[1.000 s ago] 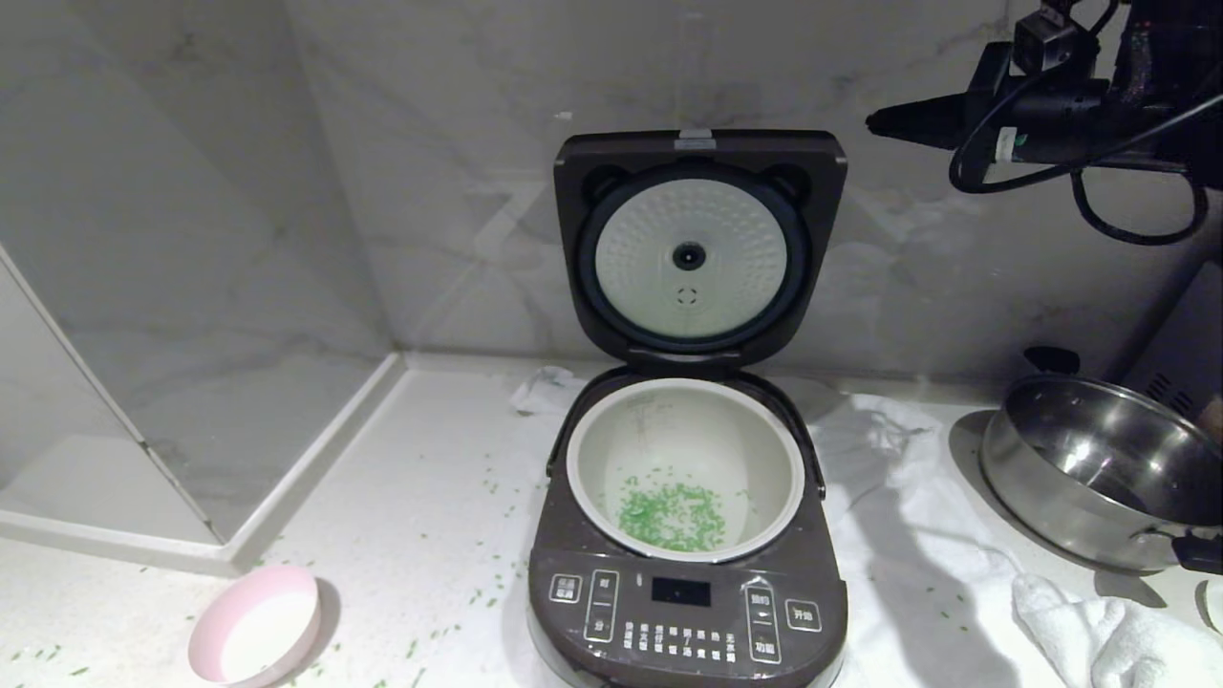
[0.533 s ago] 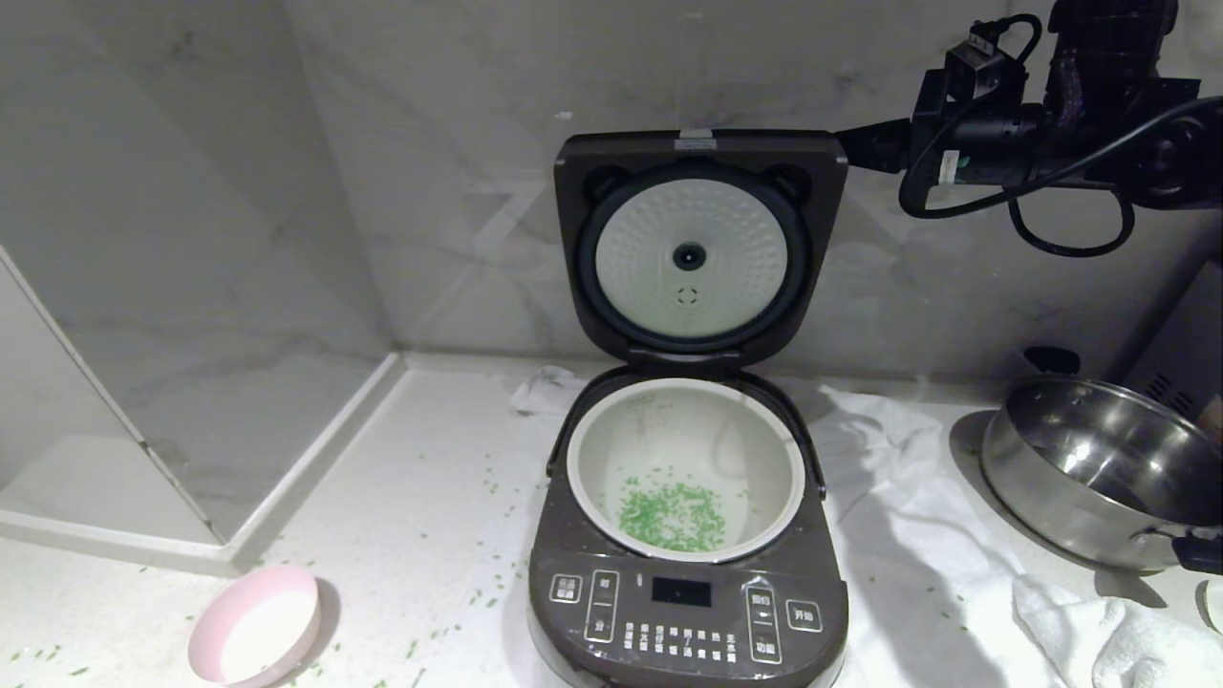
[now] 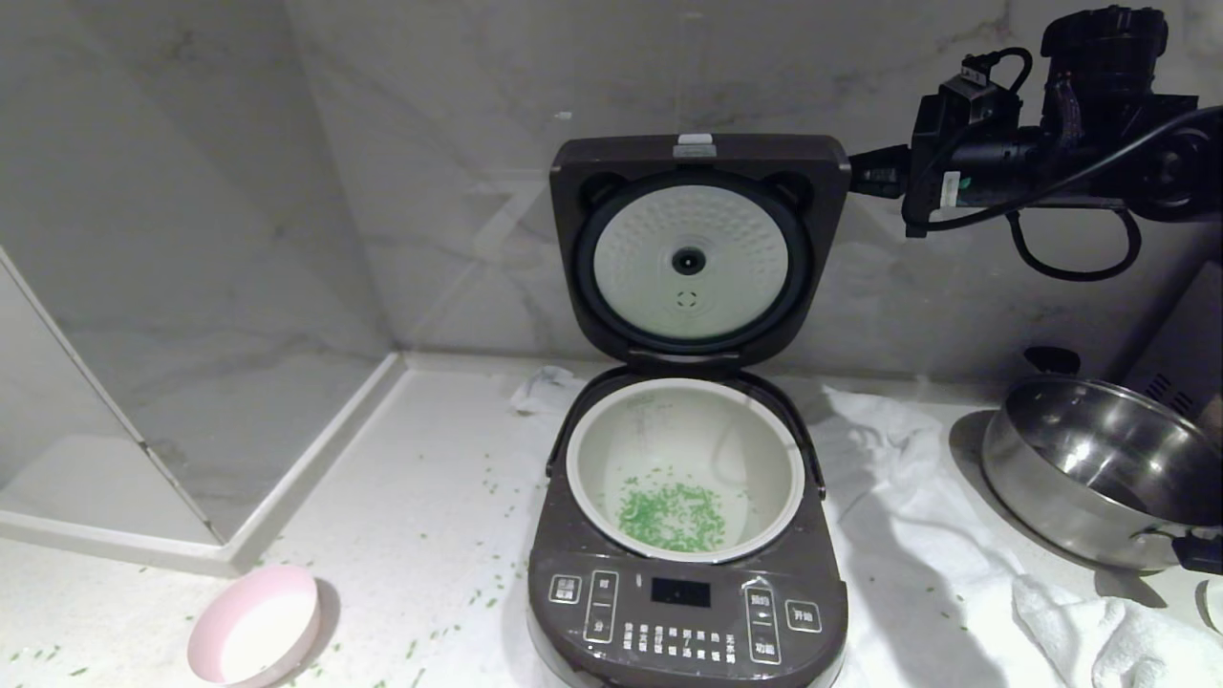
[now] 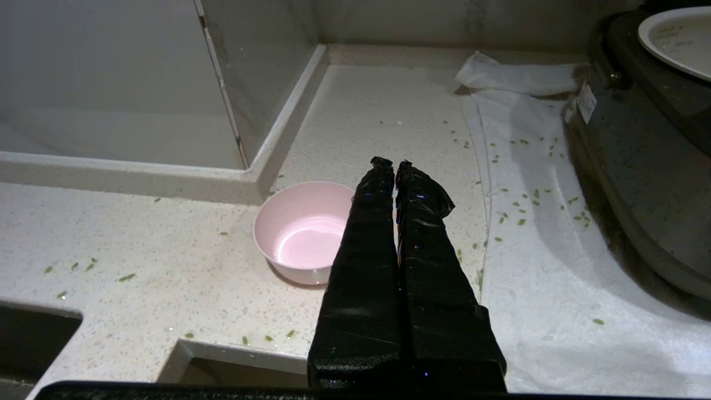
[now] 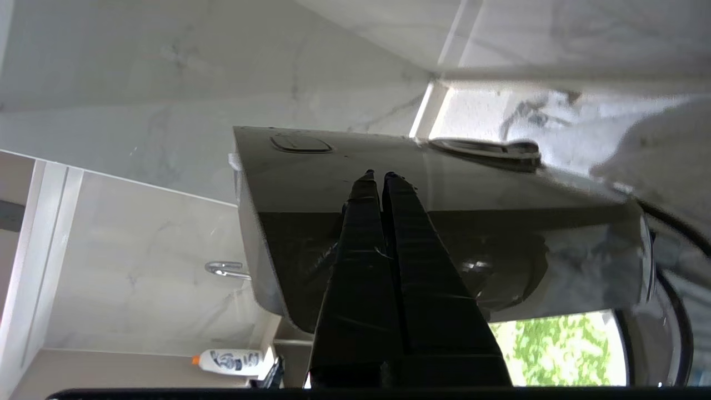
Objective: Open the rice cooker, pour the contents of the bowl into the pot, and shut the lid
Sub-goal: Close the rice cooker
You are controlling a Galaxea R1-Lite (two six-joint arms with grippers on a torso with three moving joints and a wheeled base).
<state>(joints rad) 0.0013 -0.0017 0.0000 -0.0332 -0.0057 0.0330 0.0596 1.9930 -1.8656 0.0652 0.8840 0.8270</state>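
While the lid stands raised, head view: rice cooker open; green bits in pot; bowl front-left, empty.
Left wrist view: left gripper pressed together above the counter, beside the bowl.
Right wrist view: right gripper pressed together, tips against the lid's dark back.
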